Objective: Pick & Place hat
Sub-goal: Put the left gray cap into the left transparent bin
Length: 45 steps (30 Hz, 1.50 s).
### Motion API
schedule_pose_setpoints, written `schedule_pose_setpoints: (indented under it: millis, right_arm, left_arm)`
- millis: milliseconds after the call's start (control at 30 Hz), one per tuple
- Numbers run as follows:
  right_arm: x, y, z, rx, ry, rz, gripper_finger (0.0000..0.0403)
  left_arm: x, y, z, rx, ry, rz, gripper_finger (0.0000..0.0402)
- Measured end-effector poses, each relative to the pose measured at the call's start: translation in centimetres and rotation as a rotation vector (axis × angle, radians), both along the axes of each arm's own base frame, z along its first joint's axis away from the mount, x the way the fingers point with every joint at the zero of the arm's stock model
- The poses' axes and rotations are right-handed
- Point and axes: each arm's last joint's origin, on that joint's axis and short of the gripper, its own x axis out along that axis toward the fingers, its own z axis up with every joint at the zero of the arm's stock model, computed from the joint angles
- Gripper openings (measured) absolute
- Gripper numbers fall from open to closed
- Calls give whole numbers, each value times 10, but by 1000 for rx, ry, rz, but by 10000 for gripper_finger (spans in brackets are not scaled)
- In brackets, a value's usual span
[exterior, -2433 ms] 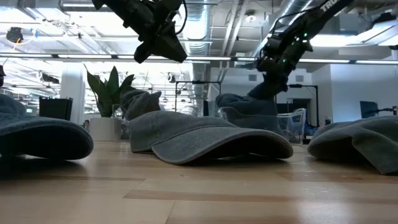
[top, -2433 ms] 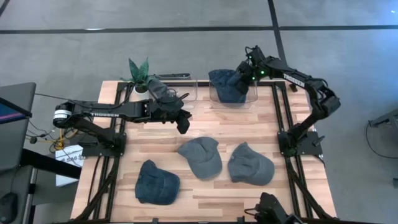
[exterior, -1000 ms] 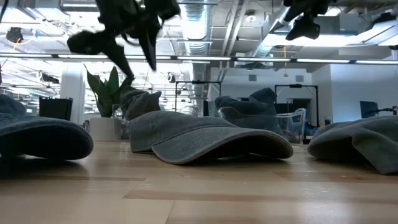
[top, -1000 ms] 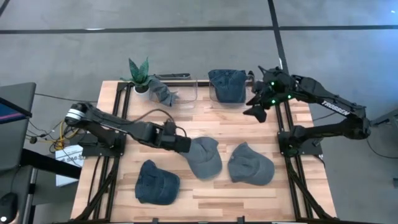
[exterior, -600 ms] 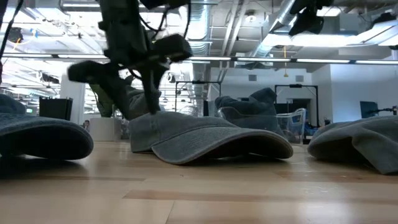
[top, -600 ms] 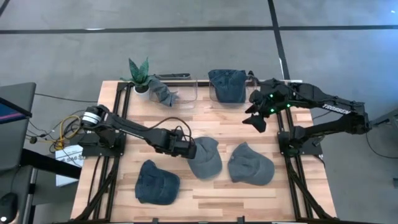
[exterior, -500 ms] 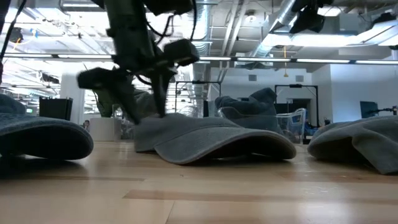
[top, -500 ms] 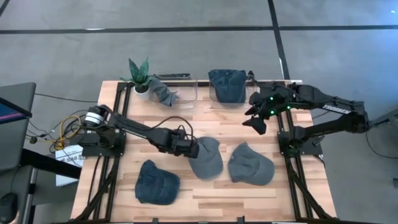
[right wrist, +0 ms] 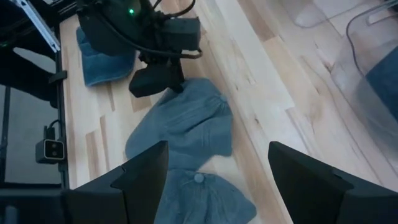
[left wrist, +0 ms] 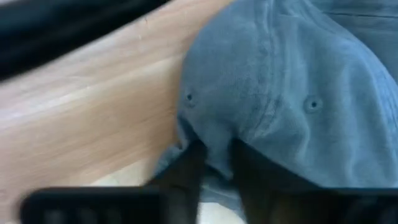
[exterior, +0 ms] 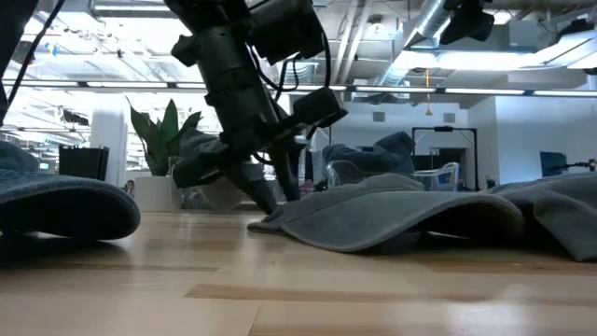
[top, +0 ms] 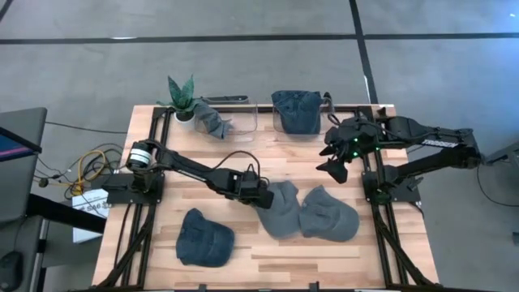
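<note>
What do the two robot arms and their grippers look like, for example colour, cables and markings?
Both arms are dark, almost black, jointed tubes. The left arm has a silver cylinder at its shoulder and a thin black cable looping above its wrist. The right arm bears white lettering and green lights near the wrist. The right gripper has flat, dark fingers.

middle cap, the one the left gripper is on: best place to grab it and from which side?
Grip the rear edge of the middle cap, where the left gripper sits now, coming from the left side of the table. In the left wrist view its fingers straddle a loose fold of crown fabric, thin enough to pinch. The neighbouring cap lies against the opposite side, crowding that approach.
</note>
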Motion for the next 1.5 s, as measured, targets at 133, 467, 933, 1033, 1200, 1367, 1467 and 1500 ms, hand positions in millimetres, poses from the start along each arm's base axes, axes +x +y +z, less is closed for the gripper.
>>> schedule_pose_setpoints:
  millis: [133,467,933,1033,1200,1367,1467,1500]
  right_arm:
    - [-1,3,-1,6,12,7,270]
    - [-9,1,-7,-59,120,-63,270]
    - [-11,-2,-8,-127,134,-115,270]
    - [-10,-4,-8,-167,138,-148,270]
    - [-1,-13,-21,-224,146,-189,270]
    - [22,-28,-41,-213,160,-140,270]
    - [40,-39,-46,-194,109,-111,270]
    - [46,-42,-48,-180,91,-100,270]
  left_arm:
    - [2,1,7,42,-17,-25,8]
    - [22,-4,94,323,-133,-217,2]
    - [-24,22,206,651,-74,-238,0]
    - [-36,26,212,655,-27,-241,0]
    - [-58,26,217,652,68,-280,0]
    - [-78,21,209,607,201,-333,0]
    - [-87,17,196,588,220,-339,0]
    - [-90,16,192,585,217,-335,0]
